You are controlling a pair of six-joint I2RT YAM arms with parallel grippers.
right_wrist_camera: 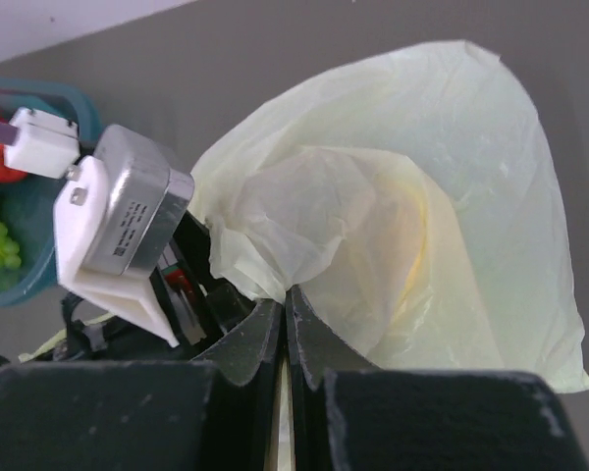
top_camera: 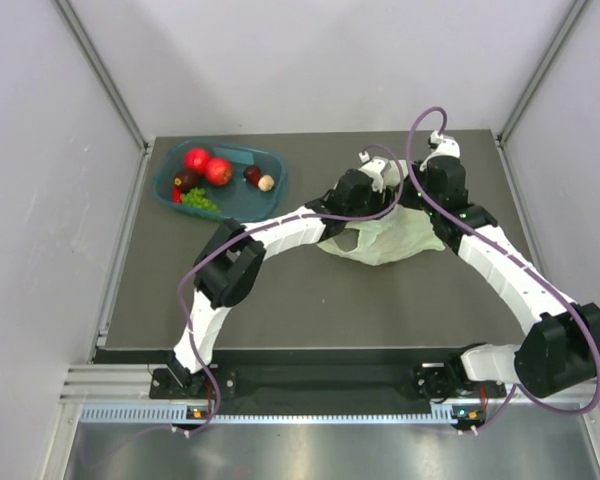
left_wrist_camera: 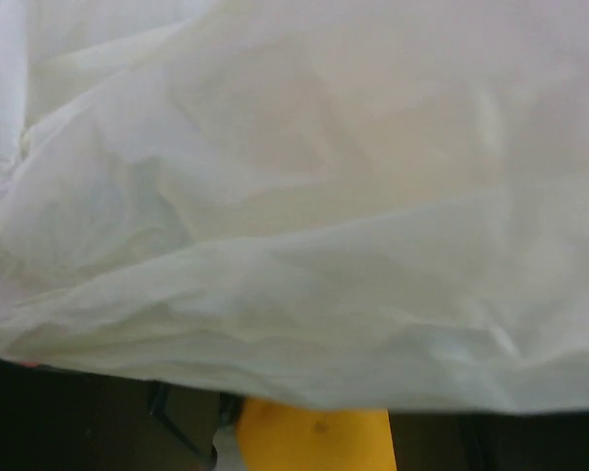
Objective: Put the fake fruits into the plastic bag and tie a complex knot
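Now, right claw point(right_wrist_camera: 287, 299) clamped on plastic bag point(right_wrist_camera: 452, 196) rim: lift wider so left claw point(right_wrist_camera: 201, 299), grip state unclear, gets yellow fruit point(left_wrist_camera: 314, 442) inside.

Dark table point(top_camera: 310, 300): teal tray point(top_camera: 242, 152), plastic bag point(top_camera: 385, 242)

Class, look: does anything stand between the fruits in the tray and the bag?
Yes: the left arm lies across the straight path from the fake fruits to the plastic bag.
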